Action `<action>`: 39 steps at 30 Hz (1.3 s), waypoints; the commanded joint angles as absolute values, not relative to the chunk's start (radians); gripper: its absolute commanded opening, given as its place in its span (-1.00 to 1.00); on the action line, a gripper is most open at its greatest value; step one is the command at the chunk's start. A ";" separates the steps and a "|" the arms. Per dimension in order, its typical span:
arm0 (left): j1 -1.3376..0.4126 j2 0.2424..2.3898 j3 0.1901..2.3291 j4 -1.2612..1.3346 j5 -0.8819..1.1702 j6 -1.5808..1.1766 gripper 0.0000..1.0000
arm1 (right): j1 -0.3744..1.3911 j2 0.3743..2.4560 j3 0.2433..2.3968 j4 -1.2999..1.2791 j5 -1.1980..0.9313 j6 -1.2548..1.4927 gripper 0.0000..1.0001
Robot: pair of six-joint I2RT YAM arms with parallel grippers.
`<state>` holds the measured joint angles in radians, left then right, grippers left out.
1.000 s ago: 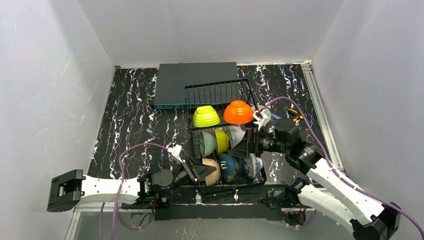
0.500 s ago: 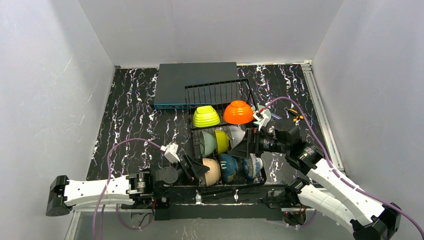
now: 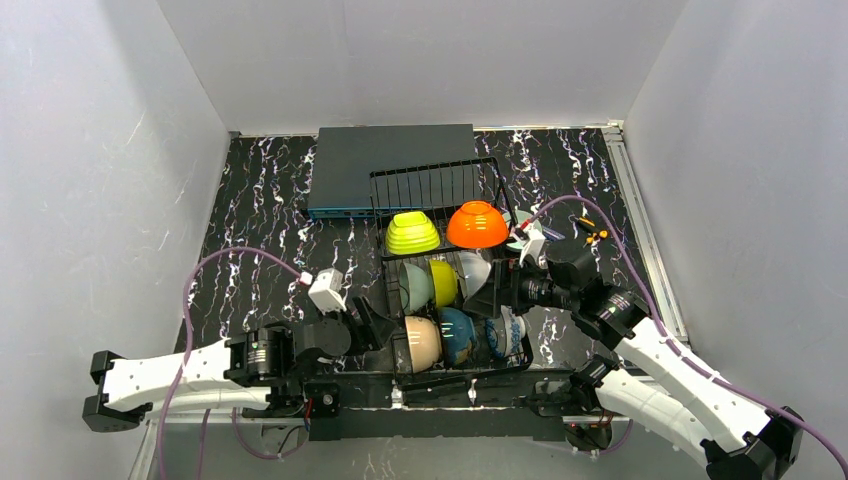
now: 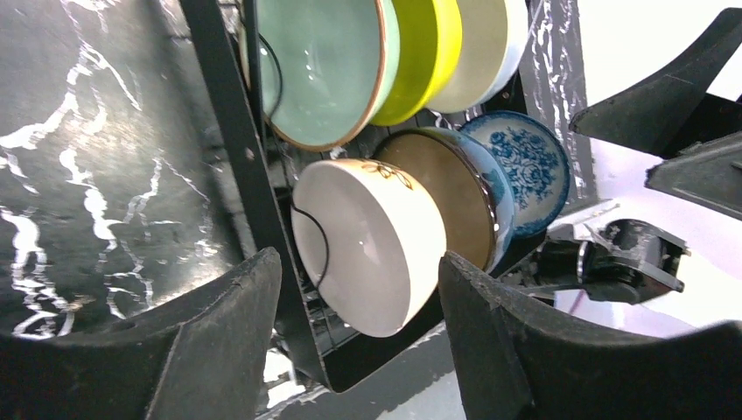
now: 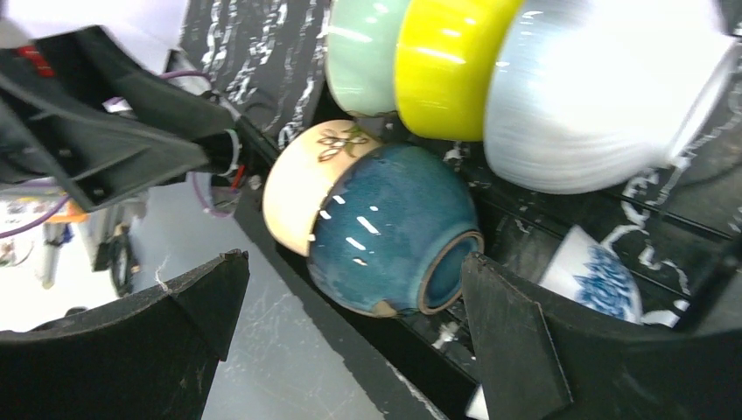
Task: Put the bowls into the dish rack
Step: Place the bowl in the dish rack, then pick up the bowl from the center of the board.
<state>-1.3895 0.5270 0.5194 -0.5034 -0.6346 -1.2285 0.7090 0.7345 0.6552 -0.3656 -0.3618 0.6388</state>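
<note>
The left pincer [image 3: 380, 322] sits low over the black marbled tabletop [image 3: 260, 230], just beside the near left corner of the dish rack [image 3: 430, 185]. Its fingers are spread and hold nothing. In the left wrist view they flank the beige bowl [image 3: 423, 342], with the rack's side bar between one finger and the bowl.

The rack stands in the middle of the tabletop, its back edge against a flat grey box [image 3: 390, 165]. All the bowls seen clearly are in the rack. On the raised back tier a lime green bowl [image 3: 412, 233] and an orange bowl [image 3: 476, 225] rest upside down, side by side. In the middle row a mint bowl [image 3: 415, 285], a yellow bowl [image 3: 443, 282] and a white bowl [image 3: 470, 268] stand on edge, packed close together. In the front row, right of the beige bowl, stand a teal bowl [image 3: 458, 335] and a blue-patterned bowl [image 3: 505, 335].

The right pincer [image 3: 478, 295] reaches in over the rack's right side, its fingers wide apart and empty. In the right wrist view they flank the teal bowl.
</note>
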 commanded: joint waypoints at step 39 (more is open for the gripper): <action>-0.480 0.821 0.573 -0.335 0.197 -0.758 0.96 | 0.119 1.230 0.638 -0.070 -0.276 0.538 0.96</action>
